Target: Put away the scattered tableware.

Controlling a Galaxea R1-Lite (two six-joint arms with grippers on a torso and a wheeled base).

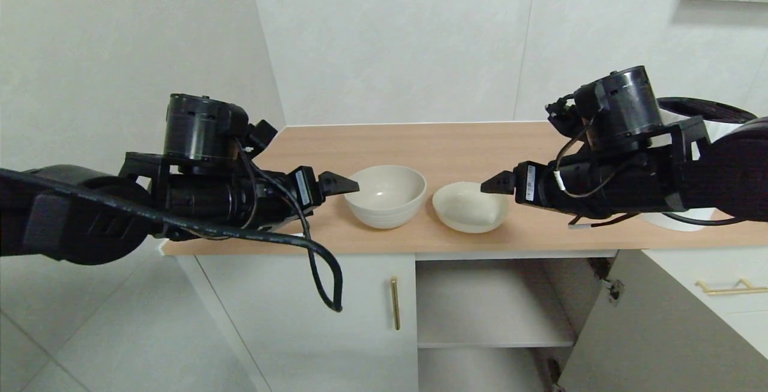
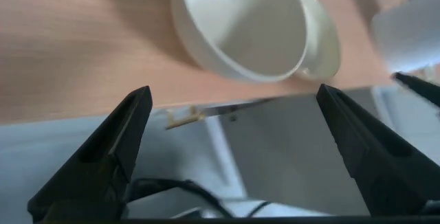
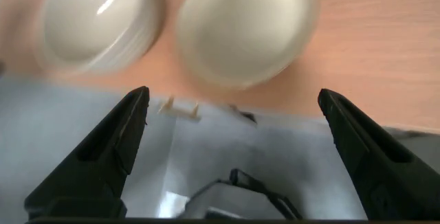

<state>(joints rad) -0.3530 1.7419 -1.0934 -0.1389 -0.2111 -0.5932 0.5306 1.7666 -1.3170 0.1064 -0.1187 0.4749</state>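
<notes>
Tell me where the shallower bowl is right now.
In the head view the shallower bowl sits on the wooden counter near its front edge, immediately right of the deeper bowl, above the open cabinet.

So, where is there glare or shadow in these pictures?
Head view: a small bright spot inside the deep bowl, soft shadows under both bowls on the counter. Left wrist view: a glare spot inside that bowl. Right wrist view: a similar spot in it; the shallow bowl shows none.
</notes>
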